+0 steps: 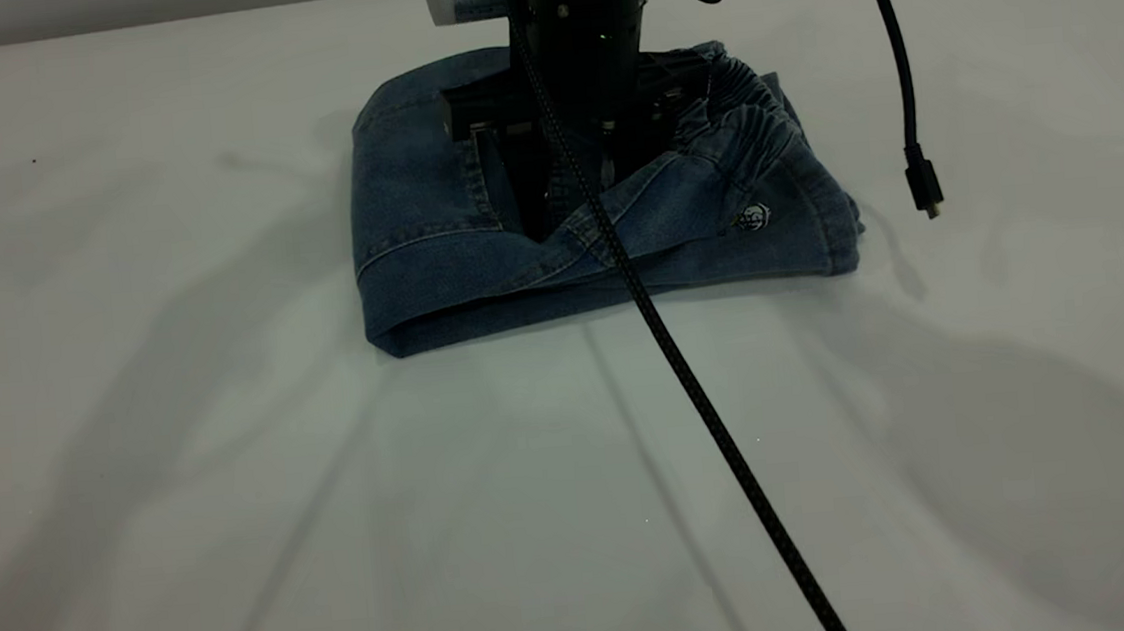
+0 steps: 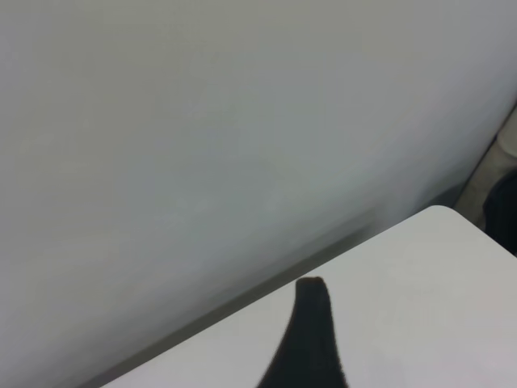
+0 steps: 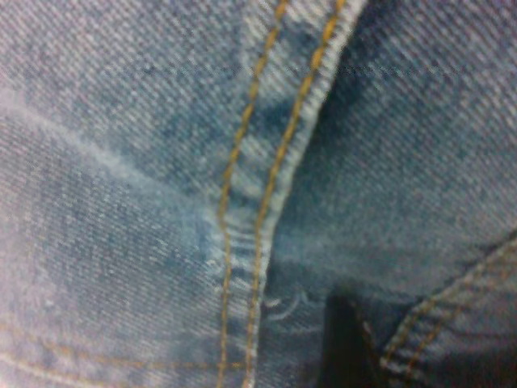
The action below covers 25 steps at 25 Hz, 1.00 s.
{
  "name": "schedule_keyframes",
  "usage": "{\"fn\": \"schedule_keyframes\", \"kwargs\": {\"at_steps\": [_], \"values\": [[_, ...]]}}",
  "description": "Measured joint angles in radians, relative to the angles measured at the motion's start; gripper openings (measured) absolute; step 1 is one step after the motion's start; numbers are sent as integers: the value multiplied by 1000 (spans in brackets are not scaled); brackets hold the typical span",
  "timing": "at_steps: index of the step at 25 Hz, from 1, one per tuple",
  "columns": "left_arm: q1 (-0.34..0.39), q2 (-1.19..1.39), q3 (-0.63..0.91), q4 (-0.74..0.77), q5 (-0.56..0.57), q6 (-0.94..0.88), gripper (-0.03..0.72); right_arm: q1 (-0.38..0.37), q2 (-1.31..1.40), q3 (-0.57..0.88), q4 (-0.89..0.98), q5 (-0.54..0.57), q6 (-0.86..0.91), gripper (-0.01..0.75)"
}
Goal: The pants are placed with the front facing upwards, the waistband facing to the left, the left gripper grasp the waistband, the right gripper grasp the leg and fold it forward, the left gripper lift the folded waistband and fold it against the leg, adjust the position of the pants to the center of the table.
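A braided black cable [image 1: 688,386] runs diagonally across the near part of the white table [image 1: 236,502], rising toward the arm. Just beyond it lie the pants [image 1: 437,255], folded into a compact, roughly rectangular bundle of blue denim with a rounded fold along the near edge and tan stitching.

The right gripper [image 1: 551,171] comes straight down from above and presses its black tip into the middle of the bundle, denim puckering around it. Whether its jaws are parted or closed on cloth cannot be told; the tip is sunk among the folds. Its wrist camera sees only cloth pressed very close: coarse diagonal weave, a double row of tan stitches along a raised seam, and a dark shape at the edge.

To the gripper's right, the waistband [image 1: 757,115] sits on top of the bundle at its far right corner, dark and tightly pleated. Below it a small round white emblem [image 1: 753,218] shows on the denim; its marks are too small to read.

Further right, a second black cable [image 1: 898,58] hangs down, ending in a plug above the table.

The left gripper [image 2: 311,323] is off at a table corner, facing a pale wall, with one dark fingertip showing; its opening cannot be judged.
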Motion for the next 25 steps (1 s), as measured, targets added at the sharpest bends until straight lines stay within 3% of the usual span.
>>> {"fn": "schedule_keyframes", "kwargs": {"at_steps": [10, 18, 25], "values": [[0, -14, 0, 0, -16, 4, 570, 0, -277, 13, -53, 23, -67, 363], [1, -144, -13, -9, -133, 52, 570, 2, -574, 22, -242, 77, -101, 363], [3, -213, -7, 1, -196, 134, 570, 2, -732, 14, -267, 63, -87, 363]]}}
